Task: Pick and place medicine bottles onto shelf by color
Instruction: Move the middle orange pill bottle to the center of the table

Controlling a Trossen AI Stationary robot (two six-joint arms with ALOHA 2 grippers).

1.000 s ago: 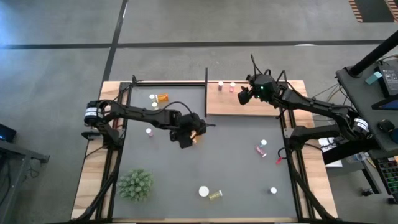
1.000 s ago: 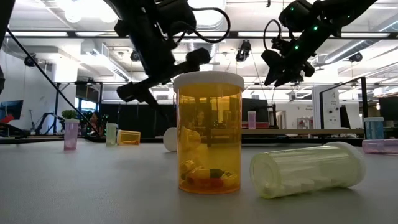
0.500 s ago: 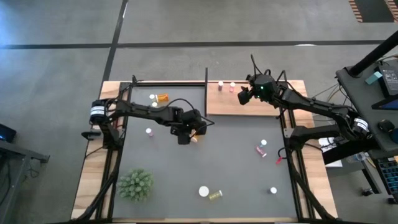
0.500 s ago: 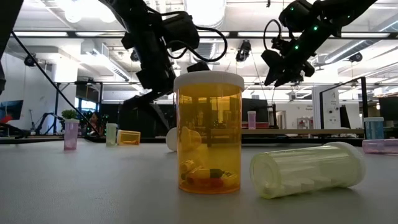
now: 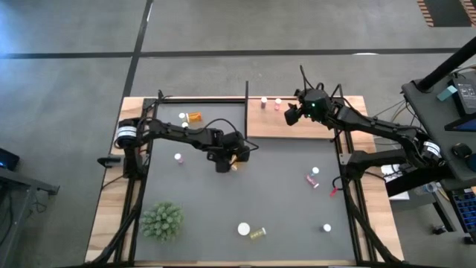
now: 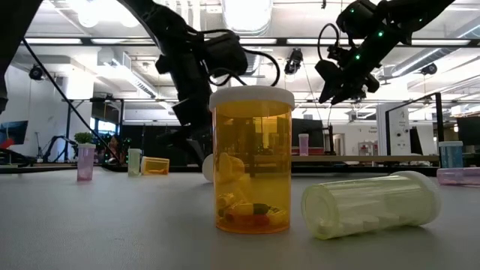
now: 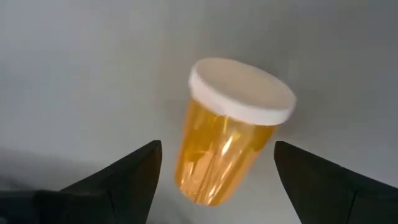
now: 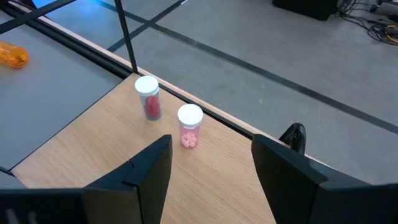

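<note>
Orange is barely showing in the high view: the orange bottle near the middle of the worktop is peeking out from under the left pincer, which is covering most of it, so its posture cannot be told from above. The right pincer is hanging over the shelf at the far edge, beside two pink-red bottles standing near the shelf's far rim; other bottles are lying scattered on the dark mat, too small to read clearly.

At worktop height, a big orange bottle up front is blocking the left pincer's tips, and the shelf is showing only as a thin strip behind it.

From the left wrist, the orange bottle is lying on its side on the mat between the two dark fingers, which are spread wide on either side without touching it. The finger roots are cut off at the picture's edge.

From the right wrist, the fingers are standing parted with nothing between them, above the wooden shelf where the two pink-red bottles are standing upright just beside each other.

Compared with a second ago, the left arm is reaching farther toward the far edge and its pincer is sitting lower over the bottle; the right arm is keeping its place.
</note>
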